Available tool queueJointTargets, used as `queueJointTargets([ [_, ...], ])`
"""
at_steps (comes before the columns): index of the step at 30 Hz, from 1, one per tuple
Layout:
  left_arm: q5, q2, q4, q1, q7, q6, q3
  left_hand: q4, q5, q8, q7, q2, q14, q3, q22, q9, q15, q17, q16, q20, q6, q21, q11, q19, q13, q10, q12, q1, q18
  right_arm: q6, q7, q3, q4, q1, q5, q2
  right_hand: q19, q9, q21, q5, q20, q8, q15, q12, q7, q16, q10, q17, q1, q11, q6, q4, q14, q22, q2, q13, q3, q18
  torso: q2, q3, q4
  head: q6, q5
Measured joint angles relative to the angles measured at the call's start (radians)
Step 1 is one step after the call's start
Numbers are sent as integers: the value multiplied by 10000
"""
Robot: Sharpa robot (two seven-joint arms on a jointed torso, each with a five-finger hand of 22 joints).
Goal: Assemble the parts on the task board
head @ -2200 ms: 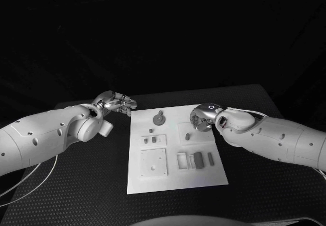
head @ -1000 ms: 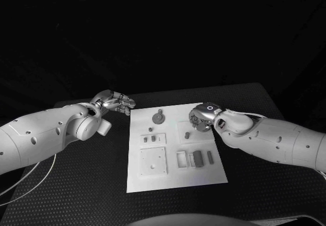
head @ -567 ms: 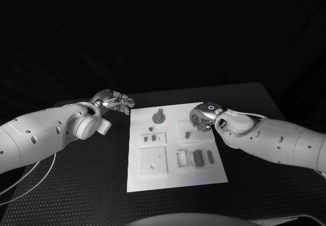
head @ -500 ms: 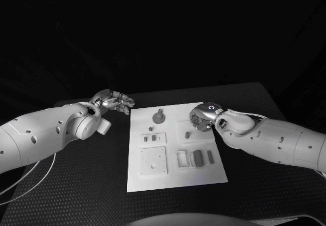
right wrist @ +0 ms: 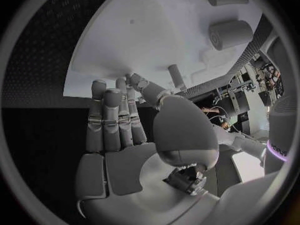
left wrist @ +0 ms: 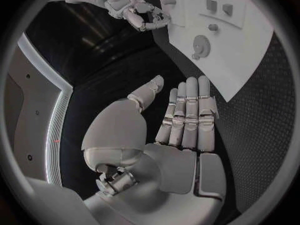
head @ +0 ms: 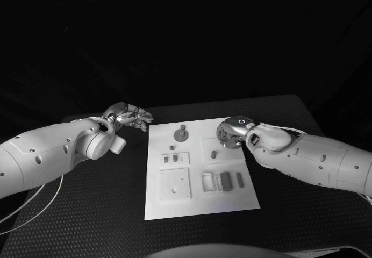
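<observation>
The task board (head: 198,166) lies flat in the middle of the black table (head: 93,215). Small grey parts sit on it. A round gear (head: 181,134) lies near the far edge, at about 12 o'clock on the board. A short peg (head: 212,154) is toward 2 o'clock. A dark block (head: 226,181) lies toward 4 o'clock, beside a white frame (head: 208,182).

The left hand (head: 129,116) hangs over the table just off the board's far left corner, at about 10 o'clock. Its fingers (left wrist: 187,112) are straight and side by side, and it holds nothing. The right hand (head: 229,135) hovers above the board's far right corner, at about 1 o'clock, near the peg. Its thumb and fingertips are closed together in a pinch, and nothing is in it.

No part looks picked up yet, so the job seems to be at its start.

What could go wrong? The right hand is very close to the peg. If it comes down a bit off, it could knock the peg over or push it away. The board only rests on the table, so a bump from either hand could slide it and move the parts.
</observation>
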Motion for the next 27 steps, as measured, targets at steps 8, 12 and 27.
queueJointTargets([
  [8, 0, -1, -46, 0, 2, -10, 0, 0, 0, 0, 0, 0, 0, 0, -8, -10, 0, 0, 0, 0, 0, 0, 0, 0, 0, 0, 0, 0, -44, 89, 20, 114, 68, 37, 82, -38, 1, 44, 39, -7, 0, 19, 0, 0, -32, 36, -1, 13, 0, -2, 28, -12, 0, -1, 0, 9, -13, -1, 2, 0, 6, 4, -6],
  [12, 0, -2, -53, 0, 2, -12, 0, 0, 0, 0, 0, 0, 0, 0, -8, -9, 0, 11, 0, 0, 0, 0, 0, 0, -9, 0, 0, 0, -47, 179, 68, 167, 158, 129, 206, -148, 0, 70, 39, -11, 1, 22, 1, -1, -33, 36, -1, 24, 0, -2, 27, -13, 0, -1, 0, 10, -14, 0, 3, 0, 6, -4, -6],
  [27, 33, -4, -66, 0, 12, -42, 0, 22, 0, 0, 35, 0, 0, -22, -7, -8, 0, 21, 1, 0, -35, 0, 0, 0, -8, 1, 0, 0, -58, 483, 149, 305, 966, 487, 735, -596, -1, 70, 77, -36, 2, 21, 3, -3, -37, 77, -4, 35, -1, -5, 18, -26, -3, -2, -2, 54, -26, 0, 2, -6, -6, -9, 9],
])
